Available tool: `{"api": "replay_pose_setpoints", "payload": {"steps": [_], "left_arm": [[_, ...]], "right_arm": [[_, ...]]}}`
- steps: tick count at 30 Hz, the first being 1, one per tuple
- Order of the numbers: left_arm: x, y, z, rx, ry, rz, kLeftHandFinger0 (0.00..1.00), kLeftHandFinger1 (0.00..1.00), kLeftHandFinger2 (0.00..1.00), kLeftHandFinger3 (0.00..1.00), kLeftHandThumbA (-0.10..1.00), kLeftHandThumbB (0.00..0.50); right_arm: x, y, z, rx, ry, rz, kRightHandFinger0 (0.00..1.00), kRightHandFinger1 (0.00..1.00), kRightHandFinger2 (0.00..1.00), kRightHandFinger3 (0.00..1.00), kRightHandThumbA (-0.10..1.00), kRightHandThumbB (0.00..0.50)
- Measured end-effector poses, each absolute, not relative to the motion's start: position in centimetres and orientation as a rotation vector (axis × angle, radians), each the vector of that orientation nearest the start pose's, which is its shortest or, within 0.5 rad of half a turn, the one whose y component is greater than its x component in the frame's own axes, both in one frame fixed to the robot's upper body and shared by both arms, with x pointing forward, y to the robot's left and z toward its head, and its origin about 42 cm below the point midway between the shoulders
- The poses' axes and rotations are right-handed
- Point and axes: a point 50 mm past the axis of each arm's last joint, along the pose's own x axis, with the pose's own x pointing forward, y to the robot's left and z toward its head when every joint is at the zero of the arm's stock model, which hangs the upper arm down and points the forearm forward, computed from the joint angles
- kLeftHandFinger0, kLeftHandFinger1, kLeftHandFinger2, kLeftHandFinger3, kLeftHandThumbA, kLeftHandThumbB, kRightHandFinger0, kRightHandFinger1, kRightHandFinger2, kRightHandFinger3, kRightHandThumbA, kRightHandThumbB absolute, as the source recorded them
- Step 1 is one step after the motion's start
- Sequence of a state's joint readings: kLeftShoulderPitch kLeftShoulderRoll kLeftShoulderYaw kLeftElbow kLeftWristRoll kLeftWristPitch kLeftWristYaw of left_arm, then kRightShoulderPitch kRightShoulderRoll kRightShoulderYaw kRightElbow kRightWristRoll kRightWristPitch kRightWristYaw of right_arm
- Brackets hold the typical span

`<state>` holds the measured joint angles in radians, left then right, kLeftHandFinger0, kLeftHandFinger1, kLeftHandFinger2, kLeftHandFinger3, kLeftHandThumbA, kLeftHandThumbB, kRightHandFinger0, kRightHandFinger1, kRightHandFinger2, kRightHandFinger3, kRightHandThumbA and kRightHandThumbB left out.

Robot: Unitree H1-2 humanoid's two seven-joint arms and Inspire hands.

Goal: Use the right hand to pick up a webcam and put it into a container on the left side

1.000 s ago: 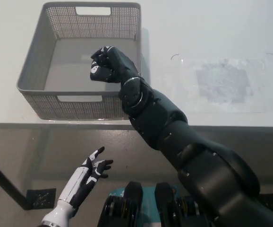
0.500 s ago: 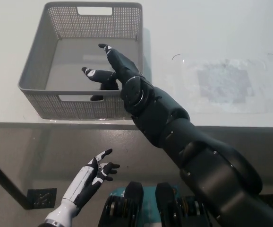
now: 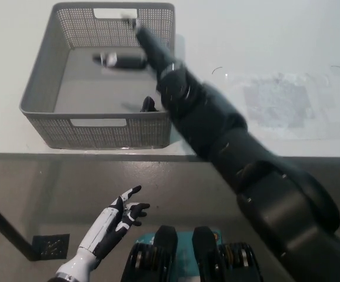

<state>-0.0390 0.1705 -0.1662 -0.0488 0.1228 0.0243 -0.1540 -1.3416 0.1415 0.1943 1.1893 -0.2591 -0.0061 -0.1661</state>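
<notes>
**Webcam released, lying in the basket**

Nearest to me, my white left hand (image 3: 114, 220) hangs below the table's edge at the lower left, idle, its fingers loosely spread and holding nothing. It sits much as it did a second ago.

Beyond it, the front wall of the grey basket (image 3: 43, 120) stands on the white table (image 3: 264, 35) at its left side. Just behind that wall, on the basket floor near the front right, I see a small dark thing, the webcam (image 3: 148, 105). Only its upper part shows above the wall, so I cannot make out its shape or which way it faces; it looks black and compact, resting low.

The change is plain. A second ago my black right hand (image 3: 137, 44) was balled up over the basket, closed round its load. Half a second ago the fingers had opened. Now they are stretched out and apart, one pointing left across the basket, another toward the far rim, and nothing is between them. The hand is blurred, so the finer detail is lost on me.

From that I judge the drop done: the webcam is inside the container and free of my hand. What remains, I think, is only to draw the right arm back clear of the basket's right wall without knocking it.
</notes>
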Motion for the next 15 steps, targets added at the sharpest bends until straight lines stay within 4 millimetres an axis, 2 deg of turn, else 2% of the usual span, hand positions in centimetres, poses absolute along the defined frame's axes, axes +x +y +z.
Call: {"api": "replay_pose_setpoints", "payload": {"steps": [3,4,8,10,13,15], "left_arm": [[29.1,20.9,11.2,0.298,-0.036,-0.327,0.70,0.71,0.74,0.90,0.84,0.000],[29.1,20.9,11.2,0.298,-0.036,-0.328,0.69,0.71,0.75,0.90,0.83,0.000],[29.1,20.8,11.2,0.299,-0.034,-0.331,0.68,0.71,0.75,0.89,0.82,0.000],[29.1,20.8,11.1,0.299,-0.032,-0.332,0.66,0.71,0.75,0.88,0.82,0.000],[29.1,20.9,11.1,0.299,-0.030,-0.332,0.64,0.70,0.76,0.88,0.80,0.000],[29.0,20.9,11.0,0.299,-0.027,-0.333,0.67,0.71,0.75,0.88,0.81,0.000]], "right_arm": [[54.8,1.8,39.4,-0.491,-0.368,0.272,1.00,1.00,1.00,1.00,1.00,0.438],[54.6,1.8,40.4,-0.472,-0.402,0.268,1.00,1.00,1.00,1.00,1.00,0.423],[53.4,1.5,44.2,-0.392,-0.531,0.262,1.00,1.00,1.00,1.00,1.00,0.425],[52.6,1.0,45.6,-0.360,-0.589,0.257,1.00,1.00,1.00,1.00,1.00,0.417],[51.6,0.1,46.6,-0.328,-0.643,0.247,1.00,1.00,1.00,1.00,1.00,0.406],[50.9,-1.0,46.7,-0.306,-0.674,0.236,1.00,1.00,1.00,1.00,1.00,0.393]]}}
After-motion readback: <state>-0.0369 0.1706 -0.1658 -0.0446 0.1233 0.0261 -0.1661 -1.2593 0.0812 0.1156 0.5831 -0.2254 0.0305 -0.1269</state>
